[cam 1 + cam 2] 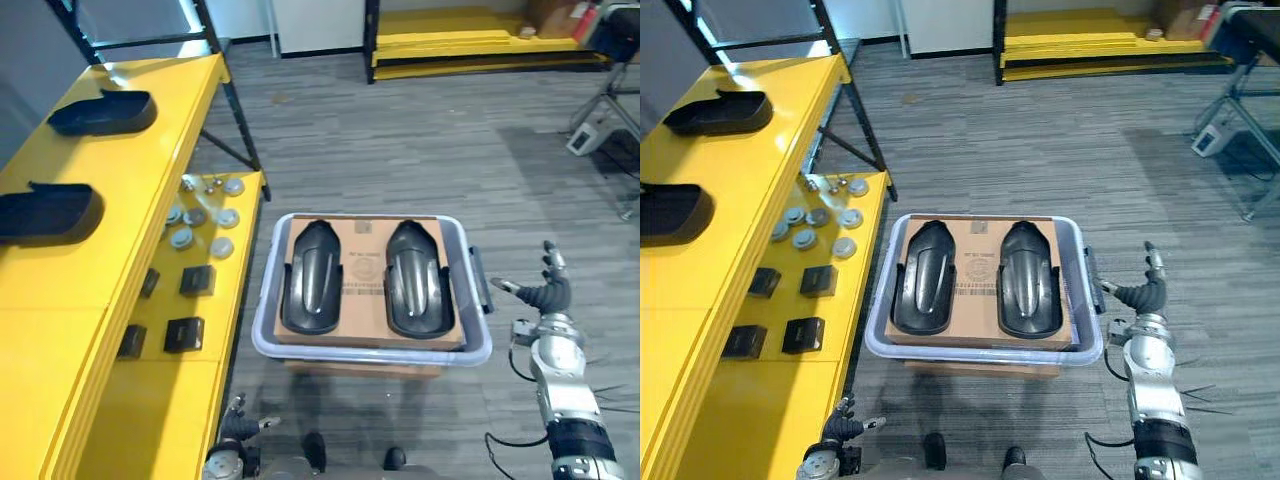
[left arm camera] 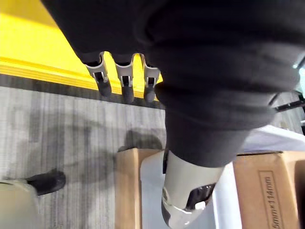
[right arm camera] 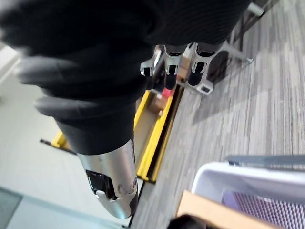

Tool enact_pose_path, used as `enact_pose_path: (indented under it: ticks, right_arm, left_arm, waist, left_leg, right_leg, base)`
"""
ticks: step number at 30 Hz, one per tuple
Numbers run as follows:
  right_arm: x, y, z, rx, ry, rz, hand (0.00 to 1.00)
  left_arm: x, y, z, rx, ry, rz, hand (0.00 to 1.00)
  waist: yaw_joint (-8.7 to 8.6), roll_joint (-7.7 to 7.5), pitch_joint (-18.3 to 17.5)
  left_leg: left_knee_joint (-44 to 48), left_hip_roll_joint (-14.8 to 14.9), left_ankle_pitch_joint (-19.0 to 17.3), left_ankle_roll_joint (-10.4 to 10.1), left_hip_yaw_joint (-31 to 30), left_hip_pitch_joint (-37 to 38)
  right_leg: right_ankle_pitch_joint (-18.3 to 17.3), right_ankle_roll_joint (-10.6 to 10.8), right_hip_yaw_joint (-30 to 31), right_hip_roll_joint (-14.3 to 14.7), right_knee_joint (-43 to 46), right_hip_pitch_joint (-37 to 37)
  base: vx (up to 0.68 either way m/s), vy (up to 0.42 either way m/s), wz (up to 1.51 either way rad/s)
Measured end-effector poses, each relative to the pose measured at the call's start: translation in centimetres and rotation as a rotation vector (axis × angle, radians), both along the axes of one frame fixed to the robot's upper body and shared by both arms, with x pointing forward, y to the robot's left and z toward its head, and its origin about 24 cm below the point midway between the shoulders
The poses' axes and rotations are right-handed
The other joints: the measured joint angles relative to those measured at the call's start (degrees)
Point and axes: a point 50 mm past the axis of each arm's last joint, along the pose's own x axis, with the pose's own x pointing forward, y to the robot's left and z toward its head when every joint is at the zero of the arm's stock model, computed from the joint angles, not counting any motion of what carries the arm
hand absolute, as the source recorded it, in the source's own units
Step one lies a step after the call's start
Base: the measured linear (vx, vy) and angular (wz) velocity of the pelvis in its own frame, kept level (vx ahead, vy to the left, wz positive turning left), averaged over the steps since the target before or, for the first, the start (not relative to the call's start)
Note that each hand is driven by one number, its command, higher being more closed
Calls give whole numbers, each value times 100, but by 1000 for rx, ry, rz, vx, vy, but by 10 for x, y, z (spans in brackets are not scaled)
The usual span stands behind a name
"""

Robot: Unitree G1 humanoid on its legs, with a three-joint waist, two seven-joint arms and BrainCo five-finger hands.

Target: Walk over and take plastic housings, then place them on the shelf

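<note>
The yellow shelf [image 1: 130, 200] runs along my left. Before me sits the bin [image 1: 470, 345], with two black housings [image 1: 312, 278] on cardboard [image 1: 362, 270]. I judge this the pick-up step — both hands are empty, right hand [image 1: 545, 290] unclenched beside the bin, left hand [image 2: 125, 80] relaxed, low. Next I reach in and grip one.

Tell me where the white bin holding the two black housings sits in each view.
Left eye view: bin centre, right of the yellow shelf.
Right eye view: bin centre, slightly leftward.
Left wrist view: bin wall by the left hand.
Right wrist view: bin rim over grey floor.
Shared landmark: cardboard sheet inside it.
</note>
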Motion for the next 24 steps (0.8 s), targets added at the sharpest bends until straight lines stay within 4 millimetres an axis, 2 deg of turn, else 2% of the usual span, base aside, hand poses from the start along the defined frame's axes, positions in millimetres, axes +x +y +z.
enact_pose_path:
  ticks: [3, 5, 11, 12, 15, 24]
  right_arm:
    - [7, -4, -6, -11, 59, -33, 0]
    - [9, -6, -9, -3, 84, -60, 0]
    - [1, -13, -30, 74, 160, -216, 0]
    - [-4, -17, -35, 97, 169, -282, 100]
    - [-4, -21, -36, 133, 158, -376, 100]
    - [10, -19, -27, 226, 111, -390, 100]
  left_arm:
    - [5, 0, 1, 2, -15, 2, 0]
    - [8, -1, 2, 10, -22, 12, 0]
    - [8, -2, 2, 12, -26, 36, 0]
    - [9, -3, 3, 14, -29, 45, 0]
    - [10, -3, 3, 13, -36, 71, 0]
    - [22, -3, 7, -5, -77, 84, 0]
  waist:
    - [158, 113, 189]
    - [148, 205, 284]
    - [209, 307, 511]
    - [252, 312, 515]
    - [249, 314, 610]
    - [258, 316, 819]
  left_leg:
    - [-122, -10, 233, 26, -137, -240]
    - [-156, -20, 291, 6, -287, -380]
    - [-164, -15, 387, -36, -423, -586]
    - [-164, -15, 397, -21, -420, -631]
    - [-161, -20, 478, -29, -425, -711]
    - [-163, -4, 477, -33, -411, -703]
  right_leg:
    - [96, -11, -114, -6, 41, -244]
    - [99, -9, -255, -22, 117, -368]
    - [87, -18, -369, -30, 232, -564]
    - [70, -31, -357, -34, 272, -634]
    - [56, -40, -362, -45, 322, -735]
    - [28, -79, -359, -9, 323, -732]
  base:
    - [-159, 25, 23]
    - [-109, 14, 31]
    - [-49, -2, 12]
    - [0, 0, 0]
    - [31, -21, 0]
    - [17, -14, 0]
